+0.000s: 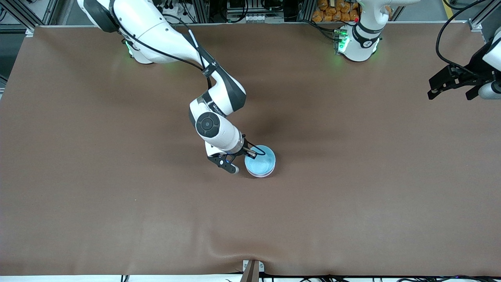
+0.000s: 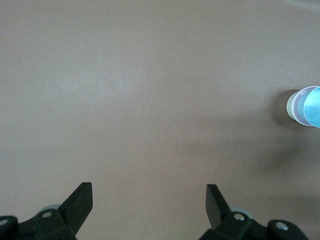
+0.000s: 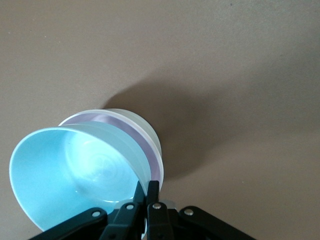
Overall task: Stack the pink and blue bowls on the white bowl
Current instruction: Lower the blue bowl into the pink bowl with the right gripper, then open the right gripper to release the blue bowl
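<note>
With the right gripper [image 1: 250, 153] pinching the blue bowl's [image 1: 261, 160] rim to seat it in the pink bowl [image 3: 150, 150] and white bowl [image 3: 142, 122] mid-table, the left gripper [image 1: 450, 91] waits wide open at its own end

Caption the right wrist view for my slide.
Right gripper shut on blue bowl rim, nested in pink bowl and white bowl.

Left claw [image 2: 148, 202] wide over table [image 2: 150, 100]; bowl stack [image 2: 305, 106] well apart.
</note>
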`<state>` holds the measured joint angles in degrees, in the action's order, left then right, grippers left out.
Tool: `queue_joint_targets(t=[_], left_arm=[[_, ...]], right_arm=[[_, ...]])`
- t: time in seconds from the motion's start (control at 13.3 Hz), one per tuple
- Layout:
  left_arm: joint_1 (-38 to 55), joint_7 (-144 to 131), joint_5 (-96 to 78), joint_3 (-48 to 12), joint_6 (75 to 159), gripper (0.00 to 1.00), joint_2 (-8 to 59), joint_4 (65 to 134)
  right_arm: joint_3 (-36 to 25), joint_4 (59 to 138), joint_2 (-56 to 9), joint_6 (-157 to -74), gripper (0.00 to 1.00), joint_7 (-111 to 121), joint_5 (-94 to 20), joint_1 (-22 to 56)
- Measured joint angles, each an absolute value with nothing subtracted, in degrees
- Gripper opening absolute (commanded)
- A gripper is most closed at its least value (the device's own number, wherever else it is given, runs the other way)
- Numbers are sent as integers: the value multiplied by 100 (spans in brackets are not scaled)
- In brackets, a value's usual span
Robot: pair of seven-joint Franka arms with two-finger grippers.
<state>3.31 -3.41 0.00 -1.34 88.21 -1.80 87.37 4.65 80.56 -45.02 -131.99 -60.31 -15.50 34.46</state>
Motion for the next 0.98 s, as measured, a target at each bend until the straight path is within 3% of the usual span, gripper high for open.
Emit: queue_joint_targets(t=[0.68,0.75,0.83,0.98], left_arm=[[350,-341,0,-135,8821,100,-175,8737],[351,-341,0,-135,8821,100,-175,8737],[351,-341,0,-135,8821,100,-175,8737],[353,-341,0,-136,8821,100,-175,8737]], right_arm=[[463,8053,-4546,-13208,0,-6018,-1550,3453],[463,8053,-4546,-13208,32,-6017,-1550,3460],[463,8053,-4546,-13208,99,-6016,-1550,3467],[463,8053,-4547,-13208,100,-5995,-1510,3493]])
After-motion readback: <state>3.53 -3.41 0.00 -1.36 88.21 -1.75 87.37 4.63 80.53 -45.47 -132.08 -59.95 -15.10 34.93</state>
